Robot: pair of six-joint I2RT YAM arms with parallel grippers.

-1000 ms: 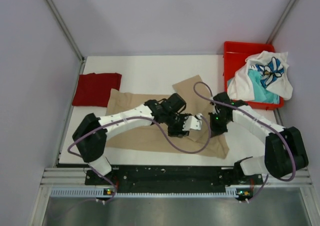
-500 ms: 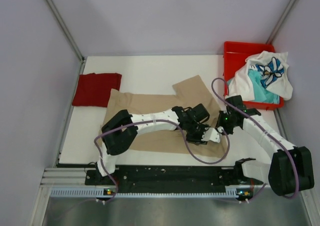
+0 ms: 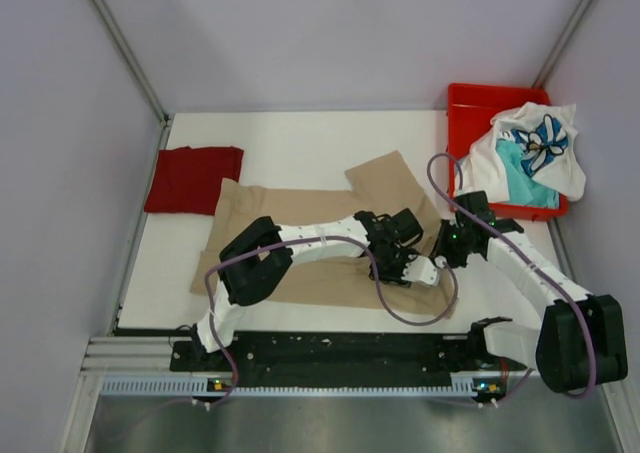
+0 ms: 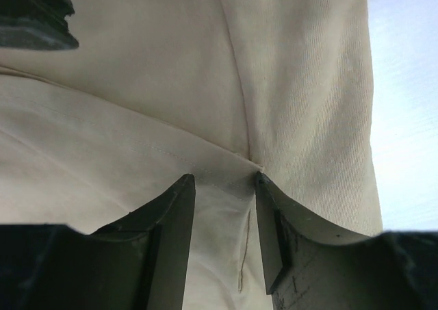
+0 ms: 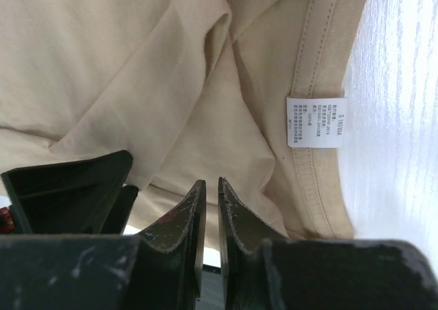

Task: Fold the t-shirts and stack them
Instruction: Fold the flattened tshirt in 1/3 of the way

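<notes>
The tan t-shirt (image 3: 300, 223) lies spread across the table's middle. My left gripper (image 3: 421, 270) is low over its right part, near the front right corner. Its fingers (image 4: 179, 207) are apart, with a seam and a fold of tan cloth (image 4: 219, 214) between them. My right gripper (image 3: 446, 247) is just right of it, at the shirt's right edge. Its jaws (image 5: 211, 187) are nearly closed with nothing between them, above the collar and its white label (image 5: 315, 122). The dark red t-shirt (image 3: 194, 178) lies folded at the back left. The white printed t-shirt (image 3: 540, 143) and the teal one (image 3: 522, 181) sit in the bin.
The red plastic bin (image 3: 470, 108) stands at the back right. The left arm stretches across the tan shirt from the left. A purple cable (image 3: 400, 308) loops over the shirt's front part. The left gripper's body (image 5: 68, 187) shows beside my right fingers.
My left gripper has moved right and toward the front across the tan shirt, to its right part. My right gripper has shifted a little to the right.
</notes>
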